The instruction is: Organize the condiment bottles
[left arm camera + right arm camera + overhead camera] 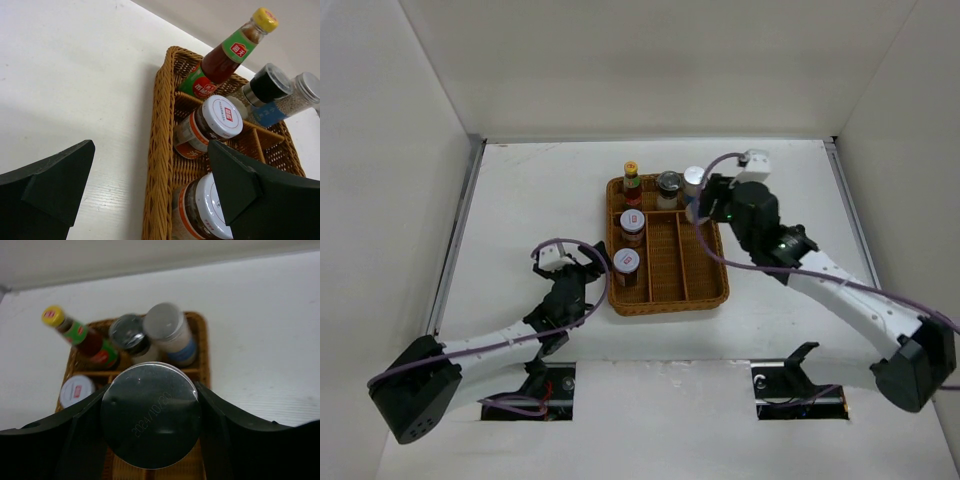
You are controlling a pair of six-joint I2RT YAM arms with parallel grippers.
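The right arm reaches over the far right corner of the tray, with the right gripper clamped on a shaker. The left arm lies low beside the tray, and the left gripper is wide open and empty.

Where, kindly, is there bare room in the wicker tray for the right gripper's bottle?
Bare: the brown wicker divided tray's two long lanes, right of the white-lidded dark jars. Crowded: the back row, with yellow-capped sauce bottle, dark-lidded jar and silver-lidded shaker.

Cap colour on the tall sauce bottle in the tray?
Yellow cap on the sauce bottle; shows best in the left wrist view.
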